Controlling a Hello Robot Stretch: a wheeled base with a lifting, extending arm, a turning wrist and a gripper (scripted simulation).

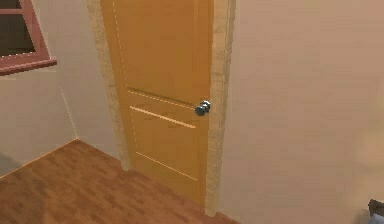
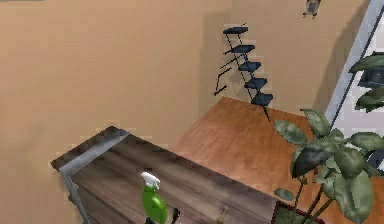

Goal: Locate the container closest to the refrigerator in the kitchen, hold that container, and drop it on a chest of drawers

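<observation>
- Facing a corner, I am looking at a window [image 1: 18, 38] with a red-brown frame at the forward view's left, with wooden floor [image 1: 70, 185] running below it.
- I am standing near a tall orange door [image 1: 165, 90] in the middle, sitting flush in its frame, with a round metal knob [image 1: 203, 108] at its right edge and bare wall lying beyond.
- I am judging the step in hand to be the search: what is around me is looking like a hall or bedroom rather than a kitchen.
- To do it well, I am thinking the base should be turning on the spot, away from the door and wall, before driving anywhere. It should then be sweeping slowly so the forward view can be picking out a refrigerator.
- In the arm side view's left half, a low cabinet [image 2: 110, 150] with a dark wooden top is standing against the wall. A green bottle [image 2: 153, 203] with a white top is standing on it near the bottom edge.
- That bottle may be the container and the cabinet the chest of drawers; I cannot tell either.
- Further right, a blue stepped rack [image 2: 248, 70] is leaning at the far wall, and a leafy plant [image 2: 335, 165] is crowding the right edge, so I am planning to give it room when turning.
- I cannot tell how my claw is standing.
- I am finding no writing that can be read on the door, bottle or walls.
</observation>
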